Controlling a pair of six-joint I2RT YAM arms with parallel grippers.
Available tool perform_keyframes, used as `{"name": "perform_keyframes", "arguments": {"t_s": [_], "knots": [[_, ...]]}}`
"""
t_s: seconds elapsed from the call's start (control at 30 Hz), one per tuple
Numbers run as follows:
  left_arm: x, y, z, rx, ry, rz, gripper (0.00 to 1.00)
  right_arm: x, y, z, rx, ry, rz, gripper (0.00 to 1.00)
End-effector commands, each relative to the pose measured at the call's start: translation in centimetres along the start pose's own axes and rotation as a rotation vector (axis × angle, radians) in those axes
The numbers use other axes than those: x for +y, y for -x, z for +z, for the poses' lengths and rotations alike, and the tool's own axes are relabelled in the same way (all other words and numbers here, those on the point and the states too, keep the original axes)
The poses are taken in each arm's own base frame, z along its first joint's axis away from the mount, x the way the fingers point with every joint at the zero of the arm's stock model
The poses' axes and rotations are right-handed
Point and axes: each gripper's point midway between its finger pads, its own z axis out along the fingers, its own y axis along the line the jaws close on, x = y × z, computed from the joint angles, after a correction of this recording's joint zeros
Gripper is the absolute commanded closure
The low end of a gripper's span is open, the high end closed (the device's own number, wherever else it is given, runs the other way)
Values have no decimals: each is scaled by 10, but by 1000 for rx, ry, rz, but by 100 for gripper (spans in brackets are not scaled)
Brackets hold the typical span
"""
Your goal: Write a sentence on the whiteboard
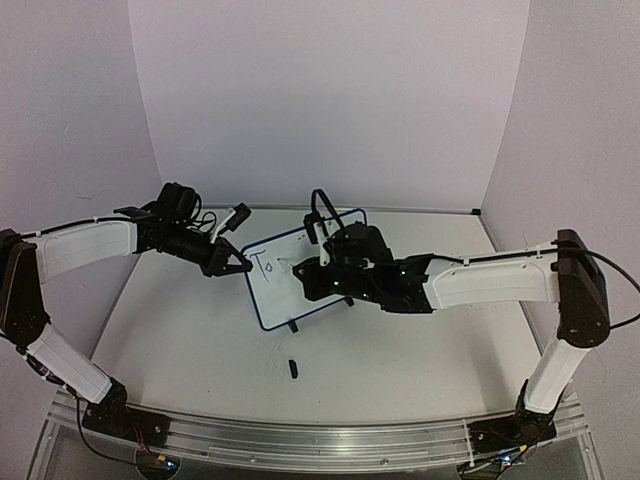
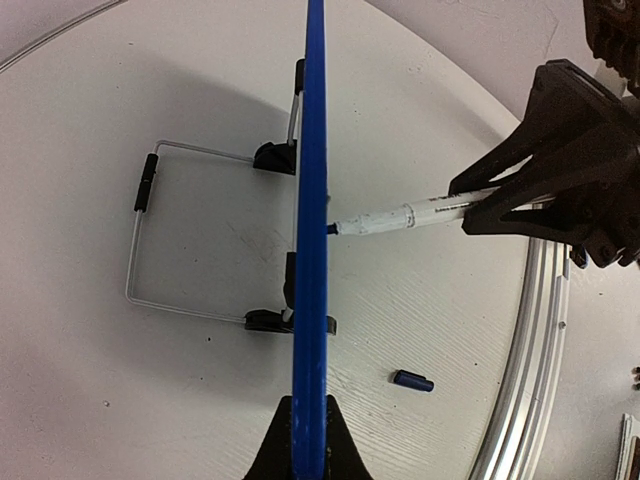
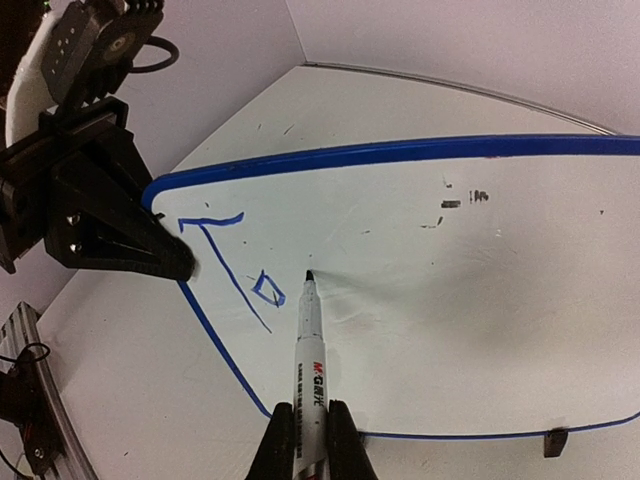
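Two letters [image 3: 237, 278], a "T" and a small "o", were all of the sentence on the whiteboard [image 1: 275, 295], which stood tilted on its wire stand [image 2: 146, 182] near the middle of the bench [image 1: 190, 340]. The left claw [image 1: 238, 266] was clamped on the board's blue rim at its 9 o'clock edge, steadying it. The right claw [image 3: 310, 435] was closed tight on a marker [image 3: 308, 340], whose tip sat at the white face just to 3 o'clock of the "o". The writing looked barely begun, with the third letter in hand. The next stroke would likely call for light, even pressure so the board did not rock back on its stand. Open white surface ran wide toward 3 o'clock, and toward 6 o'clock for a second line; the rim lay nearer at 12 and 9 o'clock. The marker's cap [image 1: 293, 368] lay on the bench at 6 o'clock of the board, apart from both arms.
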Motion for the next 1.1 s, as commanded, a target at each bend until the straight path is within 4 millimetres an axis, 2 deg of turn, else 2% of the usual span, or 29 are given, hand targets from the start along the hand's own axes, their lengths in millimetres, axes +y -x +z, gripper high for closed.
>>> {"name": "perform_keyframes", "arguments": {"t_s": [0.0, 0.23, 0.67, 0.9, 1.07], "knots": [[-2, 4, -7, 14, 25, 16, 100, 0, 4, 6, -15, 12, 13, 100], [-2, 3, -6, 16, 27, 16, 100, 4, 1, 7, -8, 34, -2, 100], [-1, 3, -6, 18, 30, 15, 100, 2, -22, 12, 51, 45, 7, 100], [-1, 3, -7, 17, 30, 17, 100, -10, -18, 8, 41, -18, -2, 100], [-1, 3, -6, 19, 30, 14, 100, -9, -8, 9, 21, -34, -13, 100]]}}
